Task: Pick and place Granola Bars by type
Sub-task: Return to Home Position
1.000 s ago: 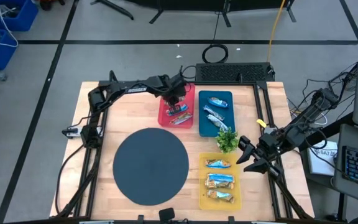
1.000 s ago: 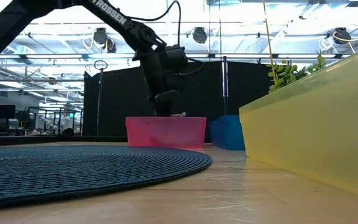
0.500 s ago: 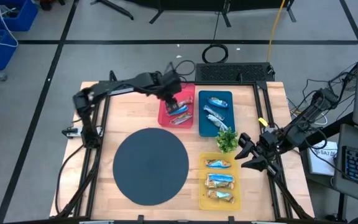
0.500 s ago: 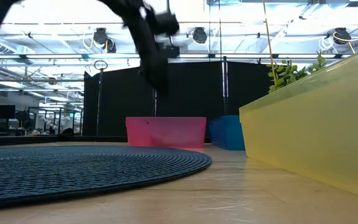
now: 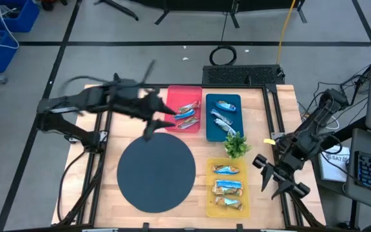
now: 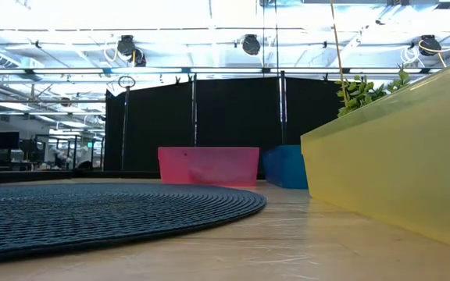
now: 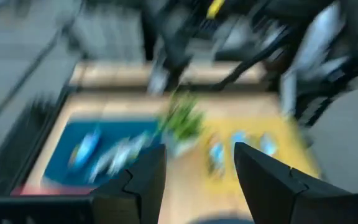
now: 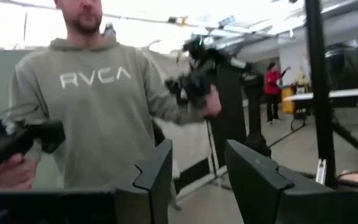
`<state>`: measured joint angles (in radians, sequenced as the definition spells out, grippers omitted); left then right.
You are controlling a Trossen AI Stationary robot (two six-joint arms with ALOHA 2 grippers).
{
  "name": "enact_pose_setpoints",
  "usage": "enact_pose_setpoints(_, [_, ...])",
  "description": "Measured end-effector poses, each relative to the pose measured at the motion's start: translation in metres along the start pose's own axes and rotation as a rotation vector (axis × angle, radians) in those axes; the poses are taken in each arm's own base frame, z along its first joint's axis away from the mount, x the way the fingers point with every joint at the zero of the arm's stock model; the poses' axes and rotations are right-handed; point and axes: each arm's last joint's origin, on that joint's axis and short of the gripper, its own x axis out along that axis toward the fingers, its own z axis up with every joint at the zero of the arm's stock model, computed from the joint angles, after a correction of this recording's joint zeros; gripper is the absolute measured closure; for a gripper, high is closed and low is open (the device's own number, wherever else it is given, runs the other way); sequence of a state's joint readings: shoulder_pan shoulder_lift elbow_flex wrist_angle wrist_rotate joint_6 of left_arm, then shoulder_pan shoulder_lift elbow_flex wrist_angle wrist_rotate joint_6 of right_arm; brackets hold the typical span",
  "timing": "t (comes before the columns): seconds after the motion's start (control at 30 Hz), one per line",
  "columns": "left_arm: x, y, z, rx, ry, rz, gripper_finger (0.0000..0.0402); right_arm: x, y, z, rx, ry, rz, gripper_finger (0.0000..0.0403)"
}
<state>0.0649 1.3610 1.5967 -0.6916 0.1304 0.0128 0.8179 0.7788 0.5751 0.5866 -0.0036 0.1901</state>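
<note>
Pulled off the red tray (image 5: 179,96) since a second ago, now high above the table: left gripper (image 5: 163,111), fingers spread, empty. Likewise spread, right gripper (image 5: 272,177) beside the yellow tray (image 5: 209,180). Granola Bars (image 5: 185,116) in those and the blue tray (image 5: 210,132).

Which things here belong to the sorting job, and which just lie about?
Job: granola bars in the red tray, blue tray and yellow tray; left gripper high above the table, right gripper at the table's right edge.
Lying about: round dark mat, plant sprig.
</note>
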Motion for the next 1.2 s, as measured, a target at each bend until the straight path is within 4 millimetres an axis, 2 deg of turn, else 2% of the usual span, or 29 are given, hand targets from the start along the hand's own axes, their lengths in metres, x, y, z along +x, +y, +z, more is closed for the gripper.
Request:
enact_pose_setpoints(0.13, [-0.022, -0.031, 0.012, 0.091, -0.141, -0.098, 0.0206, 0.0, 0.004, -0.005, -0.046, 0.048, 0.017, 0.0264])
enact_pose_setpoints(0.23, [-0.017, -0.045, 0.01, 0.115, -0.203, -0.148, 0.0206, -0.004, 0.005, -0.009, -0.087, 0.049, 0.03, 0.0264])
enact_pose_setpoints(0.33, [0.0, -0.055, -0.002, 0.108, -0.25, -0.186, 0.0206, -0.013, 0.003, -0.02, -0.105, -0.008, 0.04, 0.0264])
enact_pose_setpoints(0.47, [0.025, -0.065, -0.026, 0.061, -0.302, -0.233, 0.0206, -0.029, -0.001, -0.044, -0.091, -0.082, 0.05, 0.0264])
enact_pose_setpoints(0.6, [0.042, -0.074, -0.053, 0.024, -0.359, -0.278, 0.0206, -0.042, -0.006, -0.065, -0.027, -0.059, 0.034, 0.0264])
enact_pose_setpoints(0.73, [0.051, -0.079, -0.084, -0.021, -0.379, -0.314, 0.0206, -0.045, -0.008, -0.07, -0.006, -0.053, 0.019, 0.0264])
enact_pose_setpoints(0.87, [0.044, -0.08, -0.11, -0.039, -0.441, -0.342, 0.0206, -0.045, -0.008, -0.071, -0.016, -0.042, 0.021, 0.0264])
enact_pose_setpoints(1.03, [0.032, -0.071, -0.143, -0.076, -0.474, -0.296, 0.0206, -0.047, -0.008, -0.073, -0.035, -0.037, 0.044, 0.0264])
enact_pose_setpoints(1.2, [0.016, -0.066, -0.168, -0.13, -0.508, -0.296, 0.0206, -0.052, -0.008, -0.076, -0.037, -0.042, 0.043, 0.0264])
